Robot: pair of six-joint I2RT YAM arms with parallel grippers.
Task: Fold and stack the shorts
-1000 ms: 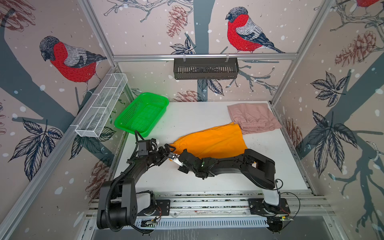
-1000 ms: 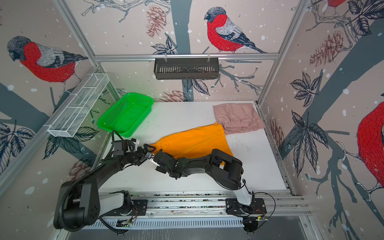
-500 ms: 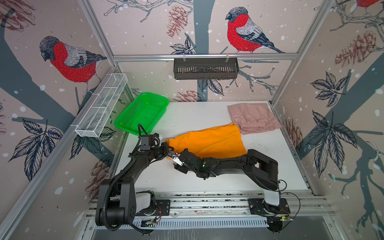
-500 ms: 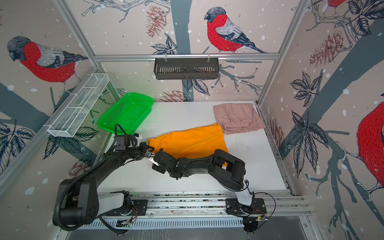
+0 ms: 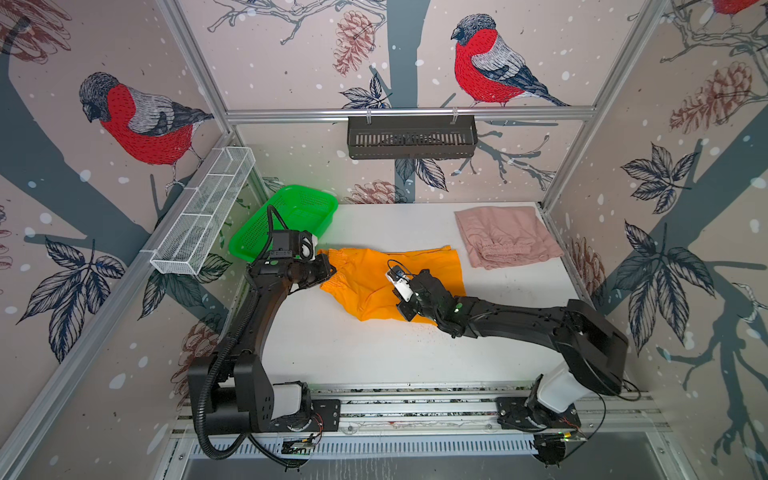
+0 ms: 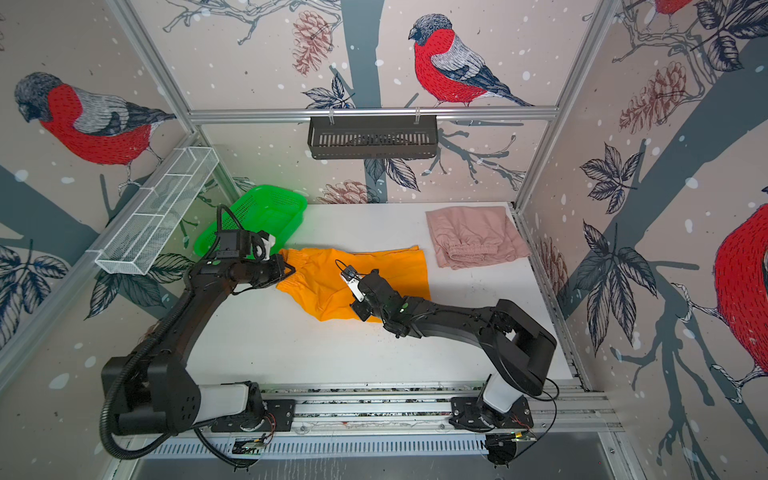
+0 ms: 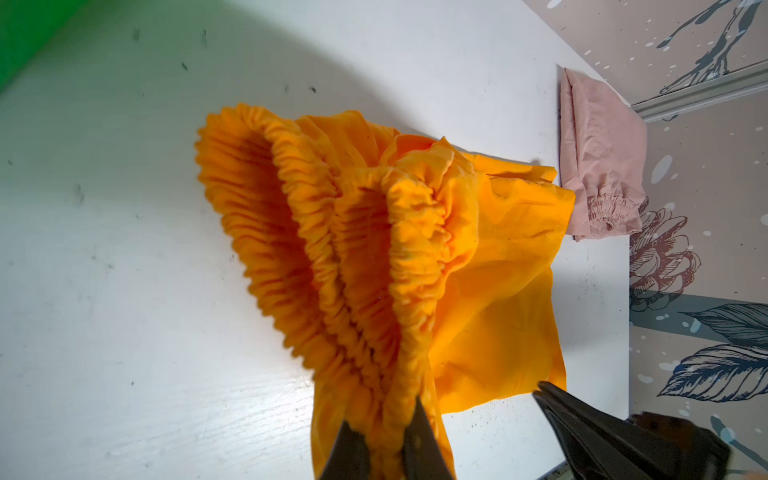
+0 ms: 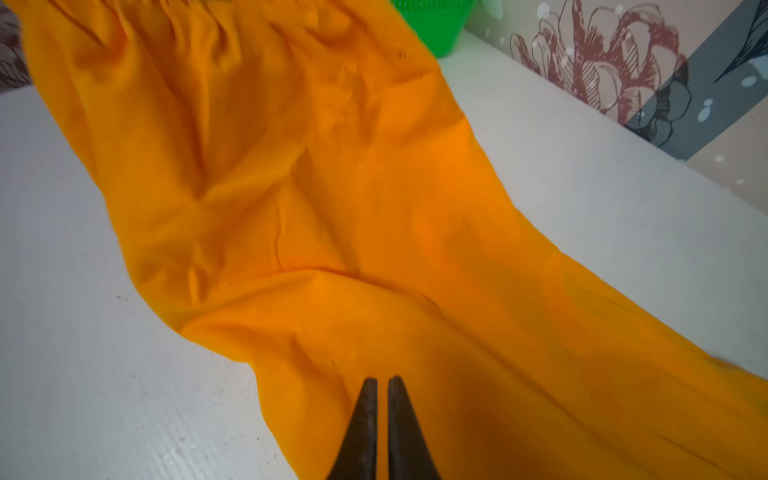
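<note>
The orange shorts (image 5: 365, 286) (image 6: 324, 295) lie spread across the middle of the white table. My left gripper (image 7: 384, 436) (image 5: 329, 268) is shut on their gathered waistband (image 7: 415, 257), lifting that end off the table. My right gripper (image 8: 382, 380) (image 5: 397, 291) hovers low over the orange fabric (image 8: 332, 166) near its front edge. Its jaws are shut with nothing seen between them. The pink shorts (image 5: 507, 237) (image 6: 478, 235) (image 7: 598, 158) lie folded at the back right corner, apart from both grippers.
A green mesh basket (image 5: 320, 199) (image 6: 291, 199) stands at the back left, just behind my left wrist. A white wire rack (image 5: 203, 216) hangs on the left wall and a black basket (image 5: 411, 137) on the rear wall. Enclosure walls close in on three sides.
My left gripper shut on the waistband and drew it back towards the basket. My right gripper stayed shut and pulled away to the right over the fabric.
</note>
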